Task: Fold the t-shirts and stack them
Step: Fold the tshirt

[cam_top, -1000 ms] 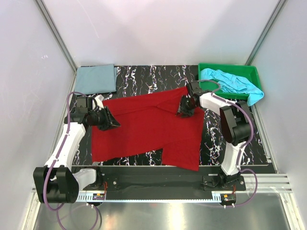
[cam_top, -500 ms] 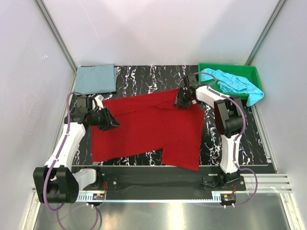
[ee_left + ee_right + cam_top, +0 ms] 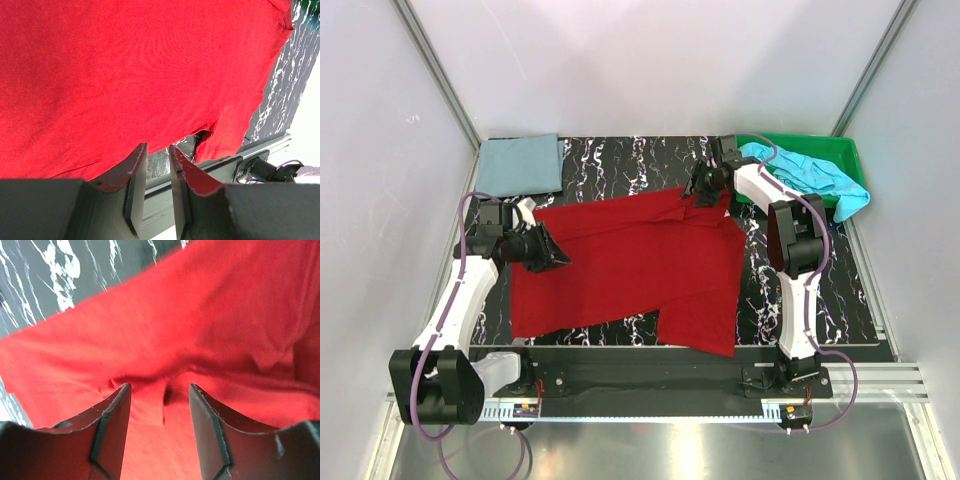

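Observation:
A deep red t-shirt (image 3: 630, 260) lies spread over the black marbled mat (image 3: 620, 160). My left gripper (image 3: 558, 257) sits at the shirt's left edge. In the left wrist view its jaws (image 3: 157, 146) stand a narrow gap apart with only mat and rail showing between them, and the red cloth (image 3: 150, 65) lies past the tips. My right gripper (image 3: 692, 190) hovers over the shirt's back right corner, open, with a small bunched fold of red cloth (image 3: 200, 315) below the spread jaws (image 3: 160, 387). A folded grey-blue t-shirt (image 3: 520, 165) rests at the back left. A turquoise t-shirt (image 3: 810, 172) lies crumpled in the tray.
The green plastic tray (image 3: 820, 141) stands at the back right, with turquoise cloth hanging over its right rim. White walls close in the left, back and right sides. A black and metal rail (image 3: 650, 375) carrying both arm bases runs along the near edge.
My right gripper has moved toward the back and slightly left, and its jaws have widened. The left arm has stayed put.

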`<state>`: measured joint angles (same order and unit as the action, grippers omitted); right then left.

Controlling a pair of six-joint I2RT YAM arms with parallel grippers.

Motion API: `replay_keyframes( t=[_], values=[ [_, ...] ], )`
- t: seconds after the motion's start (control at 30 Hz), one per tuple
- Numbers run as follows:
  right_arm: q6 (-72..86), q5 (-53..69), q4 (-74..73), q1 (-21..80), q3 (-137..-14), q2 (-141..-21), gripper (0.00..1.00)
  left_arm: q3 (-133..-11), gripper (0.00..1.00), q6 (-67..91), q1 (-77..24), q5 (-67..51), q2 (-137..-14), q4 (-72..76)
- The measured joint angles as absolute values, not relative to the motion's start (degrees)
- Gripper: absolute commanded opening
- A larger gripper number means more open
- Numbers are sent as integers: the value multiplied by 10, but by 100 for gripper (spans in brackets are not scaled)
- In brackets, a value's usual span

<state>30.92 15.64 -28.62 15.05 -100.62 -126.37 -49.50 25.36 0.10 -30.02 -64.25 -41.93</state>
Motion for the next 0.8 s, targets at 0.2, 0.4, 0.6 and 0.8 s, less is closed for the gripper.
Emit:
replay_keyframes(
  t=[0.2,0.4,0.6,0.8],
  values=[
    [319,188,-300,150,-942,-1226,61,-495,28,253,1,-301,-637,-419],
    [343,222,-296,150,-926,-1204,61,-495,28,253,1,-303,-634,-419],
    [378,251,-276,150,-900,-1204,61,-495,28,253,1,-307,-634,-419],
    [402,267,-257,151,-888,-1204,58,-495,27,253,1,-309,-634,-419]
  ],
)
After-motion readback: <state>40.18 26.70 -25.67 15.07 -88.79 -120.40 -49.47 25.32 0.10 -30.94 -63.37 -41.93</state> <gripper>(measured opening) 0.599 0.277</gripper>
